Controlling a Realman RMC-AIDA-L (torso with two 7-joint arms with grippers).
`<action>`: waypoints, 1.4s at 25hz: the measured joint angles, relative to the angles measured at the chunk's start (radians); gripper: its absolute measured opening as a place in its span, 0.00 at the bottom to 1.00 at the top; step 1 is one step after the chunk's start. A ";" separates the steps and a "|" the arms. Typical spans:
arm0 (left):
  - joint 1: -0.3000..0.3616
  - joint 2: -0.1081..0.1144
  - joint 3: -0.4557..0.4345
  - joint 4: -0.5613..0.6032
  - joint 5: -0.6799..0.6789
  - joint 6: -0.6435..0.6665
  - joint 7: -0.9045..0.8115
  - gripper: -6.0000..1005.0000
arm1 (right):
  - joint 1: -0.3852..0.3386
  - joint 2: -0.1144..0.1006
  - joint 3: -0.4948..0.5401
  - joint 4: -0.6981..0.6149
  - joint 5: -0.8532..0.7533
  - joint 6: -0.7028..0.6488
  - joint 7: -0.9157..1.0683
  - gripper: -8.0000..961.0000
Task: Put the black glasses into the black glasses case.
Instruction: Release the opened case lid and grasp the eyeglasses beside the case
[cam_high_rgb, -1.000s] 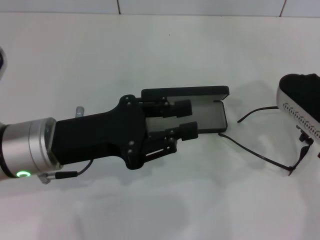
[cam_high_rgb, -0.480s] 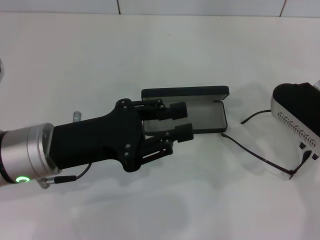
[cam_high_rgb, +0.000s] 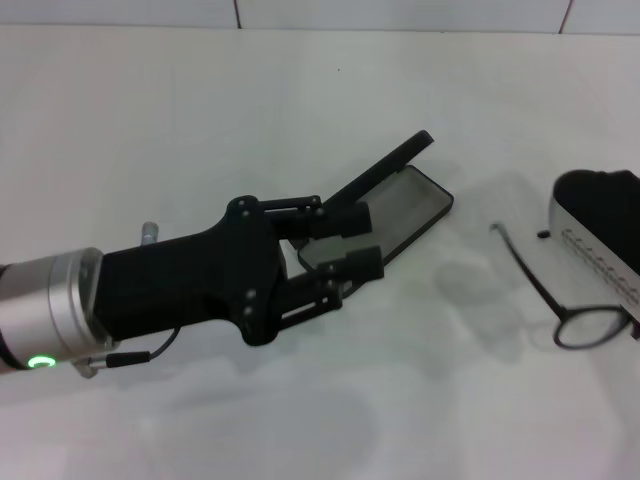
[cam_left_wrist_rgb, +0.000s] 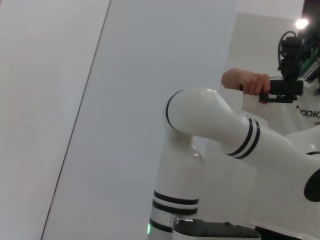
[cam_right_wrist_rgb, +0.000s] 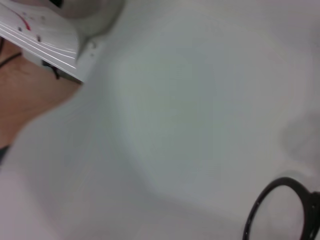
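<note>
Head view gives pretty much the whole story: the left gripper has its two fingers apart over the near end of the open black glasses case, which sits skewed on the white table, lid raised and grey lining showing. The black glasses are well apart, over by the right gripper at the edge, whose fingers are hidden, so can't tell its state. Right wrist view only catches one round lens rim above the table. Left wrist view just shows a white robot arm, no case.
</note>
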 joint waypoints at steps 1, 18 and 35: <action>-0.001 0.000 0.000 -0.002 0.000 0.011 0.009 0.39 | -0.010 0.000 0.000 -0.018 0.001 -0.018 0.000 0.14; -0.022 0.000 -0.047 -0.056 -0.047 0.031 0.025 0.40 | -0.254 -0.006 0.506 -0.448 0.364 -0.208 -0.002 0.12; -0.109 -0.001 -0.066 0.551 0.744 -0.381 -0.780 0.45 | -0.488 0.001 1.419 -0.263 0.846 -0.282 -0.007 0.12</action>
